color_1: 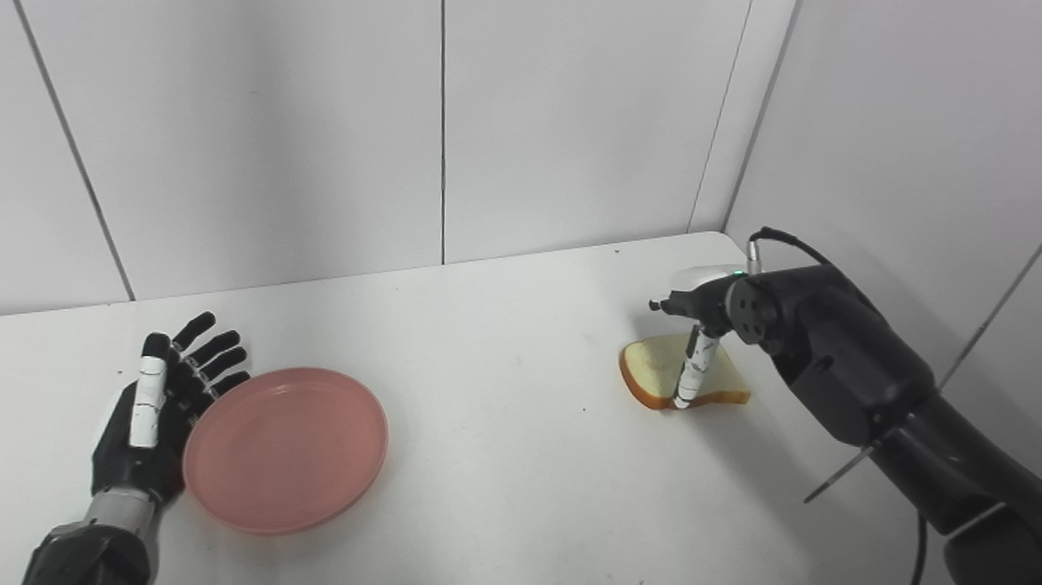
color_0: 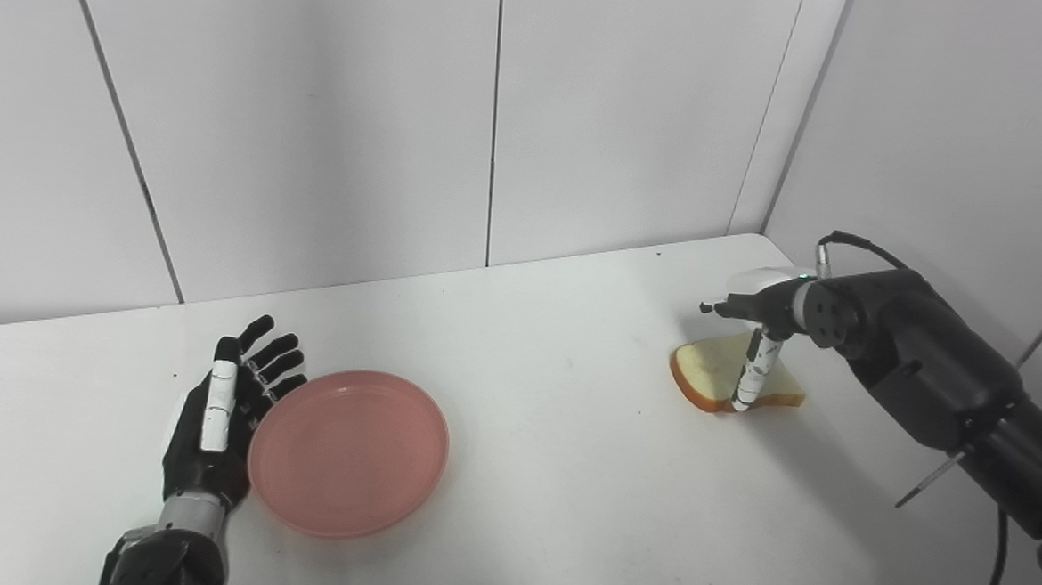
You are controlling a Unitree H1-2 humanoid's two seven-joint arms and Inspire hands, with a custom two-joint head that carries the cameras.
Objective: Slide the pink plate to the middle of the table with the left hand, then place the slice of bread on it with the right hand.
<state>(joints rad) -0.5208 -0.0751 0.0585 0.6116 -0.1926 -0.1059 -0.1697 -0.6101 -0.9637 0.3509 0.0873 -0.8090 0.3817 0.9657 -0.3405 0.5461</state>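
Bread (color_0: 738, 375) lay flat near the right back corner of the white worktop (color_0: 567, 438), with the right hand (color_0: 755, 336) poised over it, one finger (color_0: 751, 373) pointing down so that its tip met the slice's near edge. The rest of that hand was hidden behind the wrist, so whether it had closed on anything could not be told; the slice looked to be resting on the worktop, not lifted.

The pink plate (color_0: 349, 450) sat left of centre, and the left hand (color_0: 227, 415) stood edge-on against its left rim, fingers spread and extended, gripping nothing. By my judgement the plate had yet to reach the middle.

Risks from here: pressing on the rim from the side could tip the shallow plate or let the hand ride over it rather than drive it, leaving it short of the middle. A push not aimed through the plate's centre could spin it or send it off line. On the other side, a soft slice caught by a single fingertip at its edge might tear, fold or skid toward the wall instead of coming up; and if the bread were carried over early, it would have no plate beneath it.

Count: one plate, one slice of bread, two hands.
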